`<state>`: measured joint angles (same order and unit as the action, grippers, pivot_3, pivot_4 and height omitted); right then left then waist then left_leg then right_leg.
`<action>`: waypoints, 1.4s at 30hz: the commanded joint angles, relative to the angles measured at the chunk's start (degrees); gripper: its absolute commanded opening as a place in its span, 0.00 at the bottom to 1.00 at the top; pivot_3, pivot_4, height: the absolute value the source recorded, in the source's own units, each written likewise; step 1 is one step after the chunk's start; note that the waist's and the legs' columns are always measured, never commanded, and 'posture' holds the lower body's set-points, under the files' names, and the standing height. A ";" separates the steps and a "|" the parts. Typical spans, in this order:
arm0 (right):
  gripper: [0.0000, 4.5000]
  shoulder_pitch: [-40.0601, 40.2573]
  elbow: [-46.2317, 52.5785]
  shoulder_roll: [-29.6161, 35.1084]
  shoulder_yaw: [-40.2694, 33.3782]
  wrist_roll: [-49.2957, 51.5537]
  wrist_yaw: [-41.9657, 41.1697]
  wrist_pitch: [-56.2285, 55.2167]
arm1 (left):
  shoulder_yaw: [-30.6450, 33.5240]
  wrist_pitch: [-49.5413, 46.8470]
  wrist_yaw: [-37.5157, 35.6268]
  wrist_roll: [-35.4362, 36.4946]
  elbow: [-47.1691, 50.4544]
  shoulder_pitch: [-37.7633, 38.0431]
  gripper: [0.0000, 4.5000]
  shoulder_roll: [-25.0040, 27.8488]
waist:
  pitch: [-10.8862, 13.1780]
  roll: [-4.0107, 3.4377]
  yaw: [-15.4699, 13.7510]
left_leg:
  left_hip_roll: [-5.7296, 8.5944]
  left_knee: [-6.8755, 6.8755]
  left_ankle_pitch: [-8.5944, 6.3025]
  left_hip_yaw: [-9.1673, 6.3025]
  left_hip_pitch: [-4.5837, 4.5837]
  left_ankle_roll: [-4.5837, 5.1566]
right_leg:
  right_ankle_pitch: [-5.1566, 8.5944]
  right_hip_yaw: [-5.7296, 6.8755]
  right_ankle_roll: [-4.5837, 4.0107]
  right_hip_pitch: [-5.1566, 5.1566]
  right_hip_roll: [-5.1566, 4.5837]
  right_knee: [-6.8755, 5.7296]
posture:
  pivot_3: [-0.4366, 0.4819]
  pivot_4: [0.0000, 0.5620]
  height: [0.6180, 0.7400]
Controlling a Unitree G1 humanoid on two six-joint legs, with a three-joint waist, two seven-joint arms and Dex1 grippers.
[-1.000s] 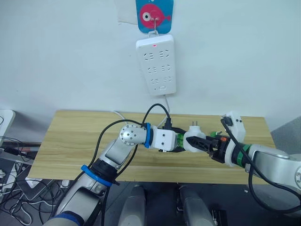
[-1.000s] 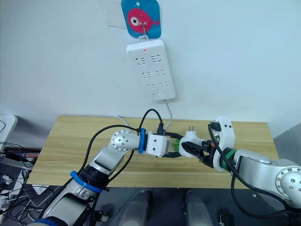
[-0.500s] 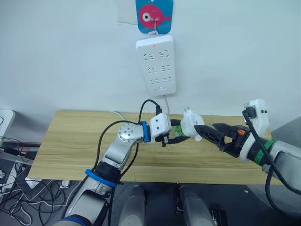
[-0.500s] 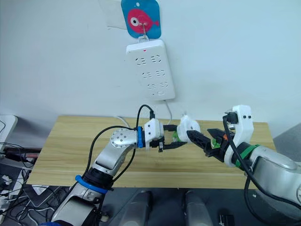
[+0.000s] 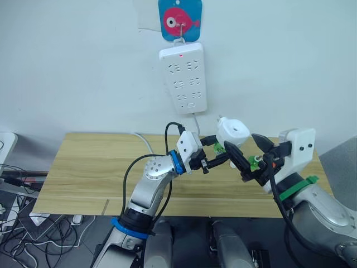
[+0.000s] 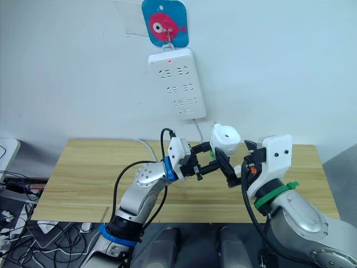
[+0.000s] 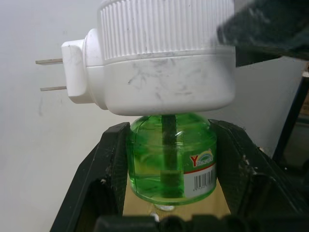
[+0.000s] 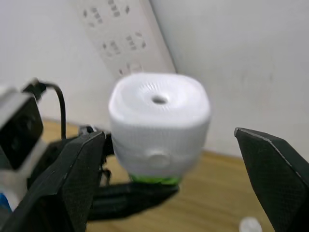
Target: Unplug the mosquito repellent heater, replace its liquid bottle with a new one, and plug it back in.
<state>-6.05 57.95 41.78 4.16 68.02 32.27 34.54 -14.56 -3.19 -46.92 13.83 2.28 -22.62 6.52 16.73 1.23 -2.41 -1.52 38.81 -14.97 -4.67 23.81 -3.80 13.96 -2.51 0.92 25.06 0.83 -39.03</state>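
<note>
Left tool (image 7: 166,212) clamped on green bottle (image 7: 170,162) under heater (image 5: 232,132), raised over tabletop (image 5: 89,167); right tool (image 8: 178,188) spread wide, empty, alongside.

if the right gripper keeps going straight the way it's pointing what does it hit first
Most likely the mosquito repellent heater, which sits centred between the open right gripper's fingers in its wrist view. Behind it hangs the power strip on the wall. Depth is unclear.

the light is bright and even, with no hard glare on the pale wall (image 5: 83,67). soft shadows lie just beside the power strip (image 5: 183,78). in the right wrist view the heater (image 8: 159,123) looks blurred, and the strip at 11 o'clock is out of focus. the left wrist view is sharp on the green bottle (image 7: 171,162).
</note>
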 commanded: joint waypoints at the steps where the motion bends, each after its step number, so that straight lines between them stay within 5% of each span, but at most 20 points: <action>1: 1.00 -1.09 -0.10 -2.66 0.89 -2.41 0.05 0.64 | -0.80 1.44 -0.26 1.20 2.93 0.42 0.50 -0.57 | -0.02 0.00 0.02 | 0.02 -0.01 0.00 0.01 0.00 0.00 | 0.00 -0.02 0.00 0.00 -0.01 0.00 | 0.60 0.45 1.00; 7: 1.00 -2.57 -1.83 -5.61 0.94 -4.71 -2.32 2.46 | -0.61 0.99 -0.17 1.62 3.25 0.45 0.50 -0.30 | -0.03 -0.01 0.13 | 0.02 -0.01 -0.01 0.01 0.00 0.01 | 0.00 0.00 0.00 0.00 -0.01 0.00 | 0.61 0.45 1.00; 13: 0.65 -1.82 -1.28 -7.95 1.71 -6.82 -4.13 3.94 | -1.24 0.31 -0.06 2.32 4.70 1.42 0.50 -0.26 | -0.05 -0.02 0.17 | 0.02 -0.01 -0.01 0.01 0.00 0.02 | 0.00 0.00 -0.01 0.00 -0.01 0.00 | 0.61 0.44 1.00; 18: 0.64 -0.81 -0.84 -9.29 1.05 -7.99 -5.39 4.46 | -2.11 -1.03 -0.91 3.17 5.94 2.41 0.50 0.11 | -0.11 -0.03 0.18 | 0.02 -0.01 -0.01 0.01 0.00 0.02 | 0.00 0.00 -0.01 0.00 -0.01 0.00 | 0.62 0.42 1.00; 25: 0.64 2.25 -1.57 -10.08 -2.43 -12.82 -7.19 3.43 | 2.03 -4.20 -2.58 6.17 11.27 5.58 0.98 6.50 | -0.39 -0.04 0.17 | 0.01 -0.03 -0.01 0.00 -0.01 0.01 | 0.00 0.00 -0.01 0.01 -0.01 -0.02 | 0.65 0.39 1.00; 33: 0.64 3.31 -1.78 -10.58 -4.18 -16.40 -12.37 4.00 | 14.91 -14.82 -1.37 17.22 18.24 6.30 1.00 17.05 | -1.31 -0.08 -0.30 | -0.02 -0.06 -0.01 0.00 -0.03 0.01 | 0.00 0.02 -0.01 0.01 0.01 0.01 | 0.69 0.36 1.00; 42: 0.64 -0.60 -3.08 -10.80 -2.05 -20.44 -17.76 6.84 | 19.59 -9.77 3.23 13.46 10.13 1.80 1.00 17.06 | -2.31 0.01 -1.69 | 0.01 -0.05 -0.01 0.00 -0.04 0.01 | 0.00 0.04 -0.01 -0.02 0.01 0.02 | 0.75 0.32 1.00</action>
<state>-5.83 53.68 31.20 2.46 48.33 15.40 41.75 4.28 -15.07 -43.79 27.81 12.74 -19.80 23.71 14.42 1.24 -4.11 -1.50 38.76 -14.98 -4.67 23.76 -3.79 13.96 -2.47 0.91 25.03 0.84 -39.01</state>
